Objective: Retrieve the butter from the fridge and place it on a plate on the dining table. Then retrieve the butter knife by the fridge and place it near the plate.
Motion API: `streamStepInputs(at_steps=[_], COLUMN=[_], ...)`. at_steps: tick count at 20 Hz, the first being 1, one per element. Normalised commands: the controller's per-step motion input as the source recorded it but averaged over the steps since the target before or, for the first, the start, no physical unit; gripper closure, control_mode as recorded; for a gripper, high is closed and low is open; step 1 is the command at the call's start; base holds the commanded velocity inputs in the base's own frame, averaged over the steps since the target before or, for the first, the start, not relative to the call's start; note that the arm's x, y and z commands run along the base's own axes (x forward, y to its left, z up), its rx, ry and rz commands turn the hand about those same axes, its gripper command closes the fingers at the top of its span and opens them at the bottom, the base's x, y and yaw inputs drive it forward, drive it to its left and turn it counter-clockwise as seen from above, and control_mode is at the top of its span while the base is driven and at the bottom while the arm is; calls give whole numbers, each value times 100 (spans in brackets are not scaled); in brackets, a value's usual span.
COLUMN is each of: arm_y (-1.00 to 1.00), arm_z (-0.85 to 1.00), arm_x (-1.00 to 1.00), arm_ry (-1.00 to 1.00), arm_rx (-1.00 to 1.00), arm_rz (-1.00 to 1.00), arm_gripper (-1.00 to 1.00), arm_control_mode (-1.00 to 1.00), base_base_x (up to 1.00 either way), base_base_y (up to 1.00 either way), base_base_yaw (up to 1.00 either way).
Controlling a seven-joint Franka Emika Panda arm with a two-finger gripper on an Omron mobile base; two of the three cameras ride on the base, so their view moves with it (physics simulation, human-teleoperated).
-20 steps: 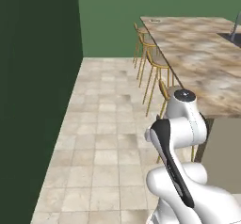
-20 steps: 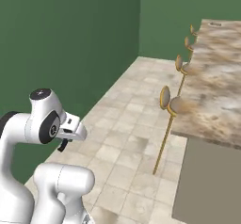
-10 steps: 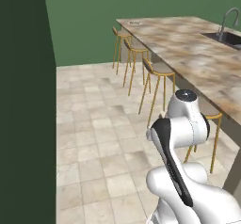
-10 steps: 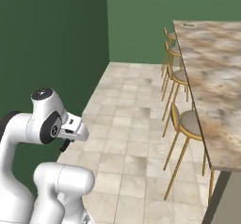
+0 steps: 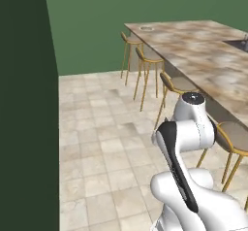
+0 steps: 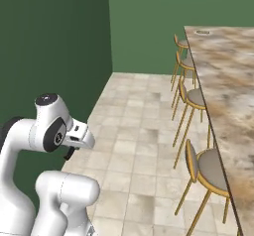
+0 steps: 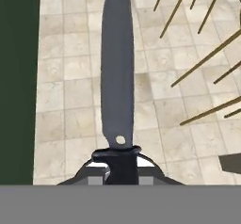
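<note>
Beige floor tiles lie under the gripper, whose fingers pinch the butter knife by its dark handle. Its grey blade points ahead, beside gold-legged stools along the dining table.

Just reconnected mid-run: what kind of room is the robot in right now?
Most likely a kitchen-dining area: a long marbled stone dining table lined with gold-legged round stools, a pale tiled floor and green walls. The fingers hold a butter knife.
</note>
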Motion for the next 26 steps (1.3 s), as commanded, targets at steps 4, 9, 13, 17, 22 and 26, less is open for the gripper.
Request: streamStepInputs(at_steps=[4,9,13,17,22,26], arm_y=[0,0,0,0,0,0], arm_z=[0,0,0,0,0,0], arm_x=[0,0,0,0,0,0], arm_ry=[0,0,0,0,0,0], arm_rx=[0,0,0,0,0,0], arm_rz=[0,0,0,0,0,0], arm_gripper=[100,100,100,100,100,100], arm_control_mode=[100,100,100,100,100,100], base_base_x=[100,100,100,100,100,100], base_base_y=[20,17,21,30,30,19], base_base_yaw=[0,-2,-2,-2,-3,-2])
